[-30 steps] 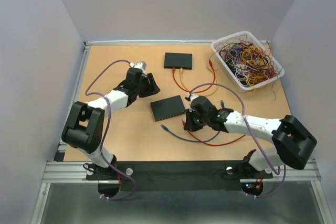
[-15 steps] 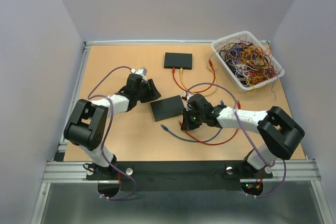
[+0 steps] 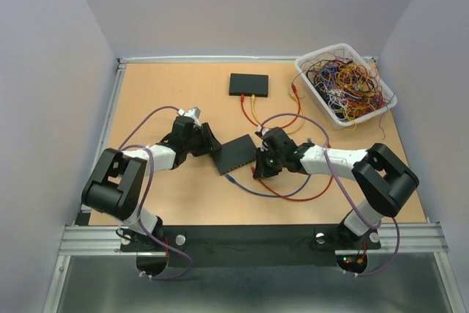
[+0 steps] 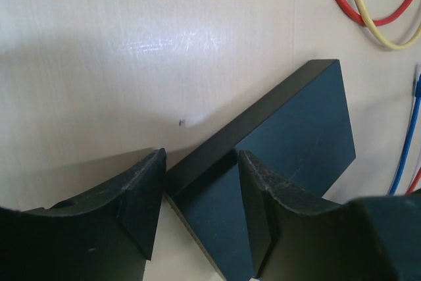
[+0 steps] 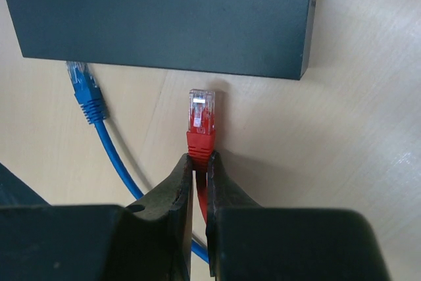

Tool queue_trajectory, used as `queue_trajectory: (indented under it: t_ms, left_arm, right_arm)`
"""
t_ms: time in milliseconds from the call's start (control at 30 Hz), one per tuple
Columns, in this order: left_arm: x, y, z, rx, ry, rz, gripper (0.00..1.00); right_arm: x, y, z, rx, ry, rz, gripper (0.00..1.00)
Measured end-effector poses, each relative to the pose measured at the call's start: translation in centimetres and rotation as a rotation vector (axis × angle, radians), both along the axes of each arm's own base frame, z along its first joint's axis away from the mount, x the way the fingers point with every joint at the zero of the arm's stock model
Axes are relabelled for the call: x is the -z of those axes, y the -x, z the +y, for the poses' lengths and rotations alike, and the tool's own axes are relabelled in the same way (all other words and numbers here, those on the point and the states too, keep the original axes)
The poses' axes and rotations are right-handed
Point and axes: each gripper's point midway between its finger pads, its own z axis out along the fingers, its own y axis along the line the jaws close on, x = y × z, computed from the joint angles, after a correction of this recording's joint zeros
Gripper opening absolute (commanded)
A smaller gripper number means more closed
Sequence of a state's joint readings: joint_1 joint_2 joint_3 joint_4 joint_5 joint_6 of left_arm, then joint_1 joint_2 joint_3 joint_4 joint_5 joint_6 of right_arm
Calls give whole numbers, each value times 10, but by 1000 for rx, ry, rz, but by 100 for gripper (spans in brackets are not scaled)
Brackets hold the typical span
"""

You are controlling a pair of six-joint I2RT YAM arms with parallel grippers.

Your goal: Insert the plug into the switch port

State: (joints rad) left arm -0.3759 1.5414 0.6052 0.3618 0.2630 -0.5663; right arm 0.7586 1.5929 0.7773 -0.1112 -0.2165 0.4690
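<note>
— So, what is sitting on the worktop (image 3: 168, 100), biggest thing first?

— The white bin (image 3: 328, 113) of tangled wires is sitting well beyond the right claw (image 3: 260, 166), off to its right. Then there are two black switches. The far switch (image 3: 248, 83) is lying well ahead of both claws, with a red lead (image 3: 242, 102) and a yellow lead (image 3: 253, 102) running out of it. The near switch (image 3: 236, 153) is lying flat between the two claws, turned at an angle.

— What is the left claw (image 4: 200, 195) doing?

— Its fingers are standing apart, straddling one corner of the near switch. I cannot tell whether they are pressing on it.

— And the right one?

— It is clamping on the back end of the red plug (image 5: 201, 113), where the boot meets the red cable (image 5: 200, 195). The plug is sticking straight out ahead of the fingertips. Its clear tip is pointing at the long edge of the near switch, close to it but not touching.

— Anything beside it?

— A blue plug (image 5: 80, 80) is lying loose just left of the right claw, its tip almost at that same edge. Its blue cable (image 5: 115, 159) is trailing back under the claw.
</note>
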Motion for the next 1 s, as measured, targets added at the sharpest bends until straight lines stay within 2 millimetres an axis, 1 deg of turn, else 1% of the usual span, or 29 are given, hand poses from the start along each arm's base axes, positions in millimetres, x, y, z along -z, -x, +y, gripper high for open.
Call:
queue_trajectory:
  t_ms: [233, 333, 467, 567, 667, 767, 967, 1000]
  left_arm:
    - [-8, 5, 5, -10, -13, 0, 58]
    - [-12, 0, 7, -15, -35, -2, 59]
    - [-30, -16, 3, -2, -52, -48, 59]
    - [-47, -33, -2, 15, -54, -99, 59]
    - [-53, -44, -8, 35, -56, -120, 59]
    - [-49, -50, -13, 61, -55, -126, 59]
    - [-21, -43, -31, 158, -19, -78, 59]
    - [-20, -42, -33, 170, -15, -75, 59]
  right_arm:
    - [0, -6, 1, 13, 3, -3, 0]
    - [0, -8, 0, 16, 3, -3, 0]
    - [0, -9, 0, 19, 4, -5, 0]
    - [0, -10, 0, 20, 6, -6, 0]
    - [0, -13, 2, 21, 7, -11, 0]
    - [0, -15, 3, 24, 8, -14, 0]
    - [0, -17, 4, 26, 11, -16, 0]
    - [0, -18, 4, 28, 12, -17, 0]
